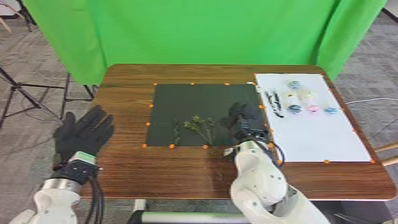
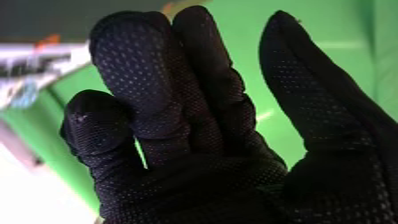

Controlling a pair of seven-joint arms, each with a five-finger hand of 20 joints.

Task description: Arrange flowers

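On the brown wooden counter [image 1: 169, 177], your dark rectangular mat [image 1: 178, 102] carried the leafy green sprigs [image 1: 197, 125] near its front edge. To its right, the white rectangular board [image 1: 324, 142] carried the small blue, white and pink flower heads [image 1: 313, 108] toward its far end, with the slender black stems [image 1: 275, 104] to their left. Your right robot hand [image 1: 238, 117], gloved in black fabric, was positioned at the mat's right side, to the right of the sprigs. In the right wrist view, this robot hand [image 2: 191, 175] was open: fingers extended, thumb apart, green cloth backdrop [image 2: 266, 107] visible between. Your left robot hand [image 1: 83, 134], also black-gloved, was open with fingers spread at the counter's left edge.
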